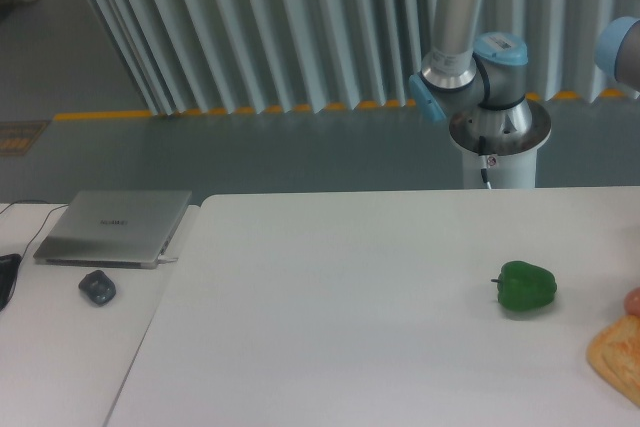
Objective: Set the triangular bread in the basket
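Observation:
The triangular bread [618,355] lies flat at the table's right edge, a golden-orange slab with a paler crust, partly cut off by the frame. The basket is out of view. The arm's base and lower joints [470,77] show behind the table, and part of its wrist at the right edge; the gripper itself is outside the frame.
A green bell pepper [526,286] sits left of the bread. A sliver of a pink-orange fruit [633,300] shows at the right edge. On a lower table at the left lie a closed laptop [115,227] and a dark mouse [97,287].

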You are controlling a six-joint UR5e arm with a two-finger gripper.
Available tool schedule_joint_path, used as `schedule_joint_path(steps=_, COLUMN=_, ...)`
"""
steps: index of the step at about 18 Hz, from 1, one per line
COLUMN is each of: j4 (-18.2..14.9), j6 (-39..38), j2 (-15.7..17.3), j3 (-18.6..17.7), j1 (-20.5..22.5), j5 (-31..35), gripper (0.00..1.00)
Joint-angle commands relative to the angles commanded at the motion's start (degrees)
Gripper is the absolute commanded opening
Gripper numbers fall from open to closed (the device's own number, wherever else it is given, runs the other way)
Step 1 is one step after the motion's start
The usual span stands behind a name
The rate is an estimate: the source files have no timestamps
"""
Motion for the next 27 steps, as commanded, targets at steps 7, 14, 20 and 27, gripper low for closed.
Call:
schedule_joint_path(steps=7, j4=0.17, j6=-5.07, j2=-0.79, j3=-0.09, j1=0.00, j5=-0.26, gripper=1.00)
schedule_joint_path(steps=14, j4=3.69, j6=-29.33, j2=-0.97, j3=-1.05, j1=-2.64, j5=-2.37, gripper=1.00)
schedule_joint_path(steps=20, j4=7.63, j6=-48.04, j2=-1.49, j3=-3.95, j1=-3.08, j5=-6.85, gripper=1.00)
schedule_joint_path(steps=27, j4=9.75, j6=-57.89, j2=-3.95, j3=-5.71, j1=-5.88, j5=-4.67, gripper=1.00)
